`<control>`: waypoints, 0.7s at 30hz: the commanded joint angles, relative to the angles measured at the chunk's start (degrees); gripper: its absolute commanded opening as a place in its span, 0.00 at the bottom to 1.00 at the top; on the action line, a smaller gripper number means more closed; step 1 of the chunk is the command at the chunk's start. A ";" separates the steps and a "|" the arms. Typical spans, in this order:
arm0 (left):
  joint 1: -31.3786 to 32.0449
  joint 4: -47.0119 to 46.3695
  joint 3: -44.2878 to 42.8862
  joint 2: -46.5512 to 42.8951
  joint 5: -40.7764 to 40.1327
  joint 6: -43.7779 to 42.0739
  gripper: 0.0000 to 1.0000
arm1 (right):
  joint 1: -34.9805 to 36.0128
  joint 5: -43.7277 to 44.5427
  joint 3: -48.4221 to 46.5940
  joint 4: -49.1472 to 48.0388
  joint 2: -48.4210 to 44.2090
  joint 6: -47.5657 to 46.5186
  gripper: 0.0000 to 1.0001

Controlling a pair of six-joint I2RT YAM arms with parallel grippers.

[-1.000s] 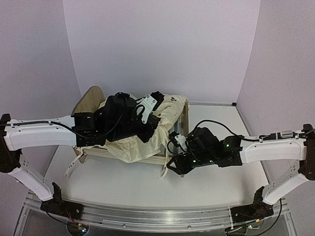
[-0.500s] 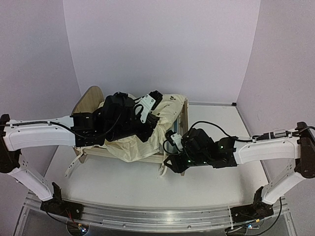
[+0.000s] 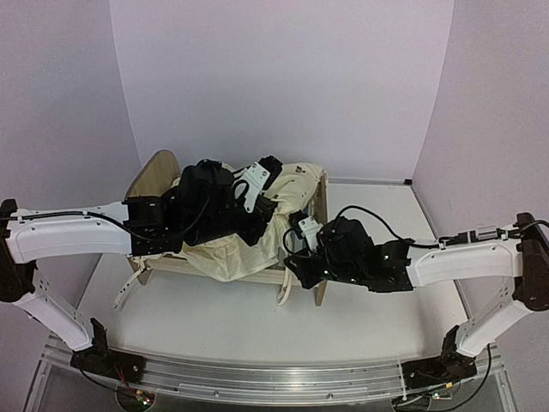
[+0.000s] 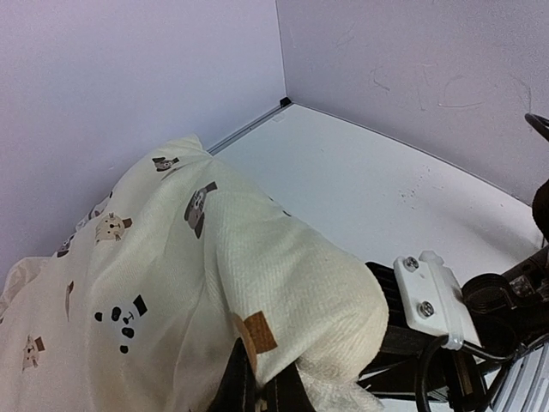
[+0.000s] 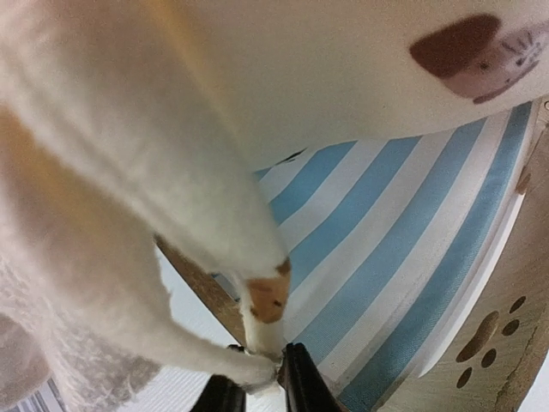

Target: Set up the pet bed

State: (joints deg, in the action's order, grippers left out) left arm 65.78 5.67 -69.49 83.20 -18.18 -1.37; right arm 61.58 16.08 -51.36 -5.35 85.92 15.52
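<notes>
Both tools are working on the cushion (image 3: 296, 196) over the pet bed (image 3: 155, 174).
The left tool (image 4: 260, 388) is pinching its edge; the right tool (image 5: 256, 384) is closing on a tie strap, probably to fasten it; the bed is standing on the tabletop (image 3: 214, 318).

One wooden pet bed (image 3: 153, 174), one cream animal-print cushion (image 3: 232, 253).

**Much of the bed out of sight**

From above, the cushion (image 3: 227, 249) and the left arm (image 3: 77, 232) cover most of the pet bed (image 3: 154, 174), and both grippers' fingertips are hidden. In the wrist views the bottom edge cuts off the left gripper (image 4: 260, 390) and the right gripper (image 5: 257, 386). The nearest cloth is blurred.
</notes>
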 commanded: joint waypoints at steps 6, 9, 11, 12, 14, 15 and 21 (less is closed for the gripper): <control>-0.33 -3.41 -0.57 -2.68 -1.09 0.84 0.00 | -0.18 0.64 1.78 -2.19 -1.60 0.54 0.20; -0.39 -3.45 -0.56 -2.68 -1.14 0.97 0.00 | -0.17 0.47 2.55 -2.04 -2.73 0.64 0.19; -0.42 -3.48 -0.55 -2.56 -1.16 2.06 0.00 | -0.15 0.58 2.81 -2.04 -3.06 0.55 0.15; -0.40 -3.51 -0.59 -2.52 -1.16 2.39 0.00 | -0.17 0.62 2.84 -2.04 -3.18 0.49 0.12; -0.40 -3.47 -0.65 -2.37 -1.13 2.50 0.00 | -0.16 0.86 2.84 -2.05 -3.29 0.22 0.08; -0.40 -3.44 -0.68 -2.32 -1.16 2.53 0.00 | -0.14 0.91 2.87 -1.98 -3.42 0.21 0.06; -0.48 -3.04 -0.99 -1.82 -1.68 2.51 0.00 | -0.15 1.11 3.65 -1.38 -5.17 0.17 0.00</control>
State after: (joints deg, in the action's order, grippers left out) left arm 65.60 5.69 -69.49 83.20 -18.26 0.12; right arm 61.54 16.40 -48.30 -6.35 83.84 15.79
